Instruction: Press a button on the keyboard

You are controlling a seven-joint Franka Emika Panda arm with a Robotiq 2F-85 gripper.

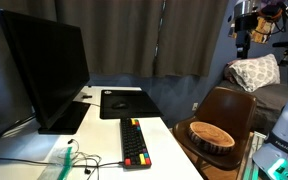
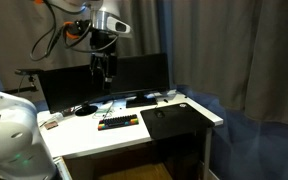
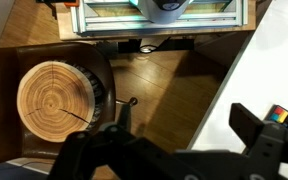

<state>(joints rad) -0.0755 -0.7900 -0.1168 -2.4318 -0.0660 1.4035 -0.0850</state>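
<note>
The keyboard (image 1: 134, 143) is long, narrow and black with red, orange and green keys. It lies on the white desk (image 1: 169, 150) in front of the monitor, and it also shows in an exterior view (image 2: 117, 121). In the wrist view only its corner (image 3: 285, 115) shows at the right edge. My gripper (image 2: 104, 66) hangs high in the air, well above the desk and apart from the keyboard. In the wrist view its fingers (image 3: 174, 140) are spread wide with nothing between them, over wooden floor beside the desk edge.
A large black monitor (image 1: 44, 70) stands at the back of the desk. A flat black square mat (image 1: 122, 102) lies beside the keyboard. A chair with a round wooden piece (image 1: 212, 133) on it stands by the desk; the piece also shows in the wrist view (image 3: 56, 100).
</note>
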